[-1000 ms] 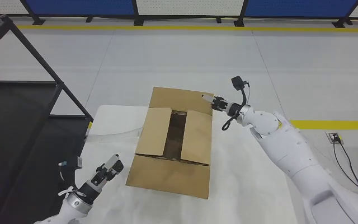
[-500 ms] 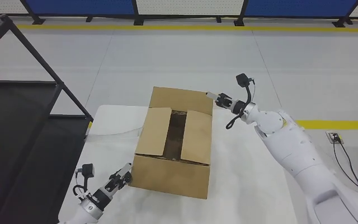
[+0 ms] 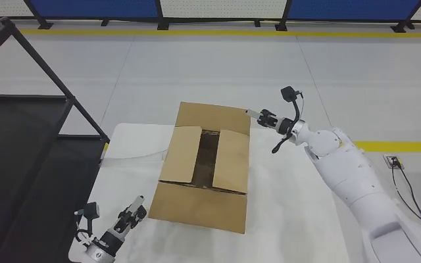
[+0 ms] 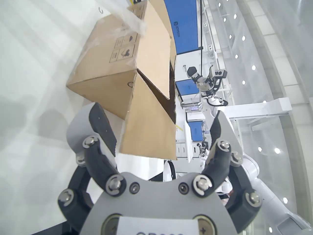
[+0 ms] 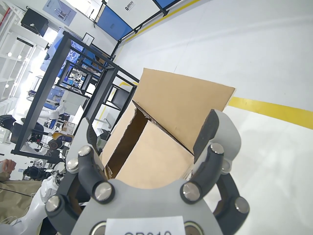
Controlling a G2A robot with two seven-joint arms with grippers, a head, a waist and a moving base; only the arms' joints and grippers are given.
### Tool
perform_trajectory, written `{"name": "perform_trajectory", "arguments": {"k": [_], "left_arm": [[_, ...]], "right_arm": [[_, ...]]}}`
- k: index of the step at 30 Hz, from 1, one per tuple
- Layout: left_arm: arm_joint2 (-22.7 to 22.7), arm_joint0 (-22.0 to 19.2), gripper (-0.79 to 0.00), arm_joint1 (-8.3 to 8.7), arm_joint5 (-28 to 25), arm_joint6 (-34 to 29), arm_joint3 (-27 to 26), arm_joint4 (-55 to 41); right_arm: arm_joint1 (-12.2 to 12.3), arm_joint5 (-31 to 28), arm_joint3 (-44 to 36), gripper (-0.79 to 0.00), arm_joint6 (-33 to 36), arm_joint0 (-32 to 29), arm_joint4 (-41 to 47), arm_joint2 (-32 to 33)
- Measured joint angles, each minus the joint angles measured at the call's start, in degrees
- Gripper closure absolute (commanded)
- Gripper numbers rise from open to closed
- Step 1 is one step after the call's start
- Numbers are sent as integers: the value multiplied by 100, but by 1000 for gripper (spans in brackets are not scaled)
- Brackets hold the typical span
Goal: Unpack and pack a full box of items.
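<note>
On the table (image 3: 131,141) sits the cardboard box (image 3: 204,171), flaps half shut. Right gripper (image 3: 255,114) gapes empty at its far corner, left gripper (image 3: 138,202) likewise by the near one. Best pinch the flap edges, fold outward!

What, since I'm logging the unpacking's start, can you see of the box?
The box is brown corrugated cardboard, sitting on the white table. Two top flaps lie almost shut, a dark gap between them; the far flap stands open. One side bears printed symbols. The open right gripper is at the far flap's corner; contact is unclear.
</note>
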Motion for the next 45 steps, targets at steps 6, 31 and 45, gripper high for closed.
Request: {"name": "perform_trajectory", "arguments": {"k": [6,31,45], "left_arm": [[343,-155,-785,-18,-183,-64,186,42],[803,-247,0,20,-203,-918,395,-508],[407,341,0,136,-417,-1999,173,-1188]], "right_arm": [[-17,1,125,-785,121,78,-91,90],[-384,478,877,-785,60,385,-505,117],[-624,-226,1393,-785,693,367,-366,161]]}}
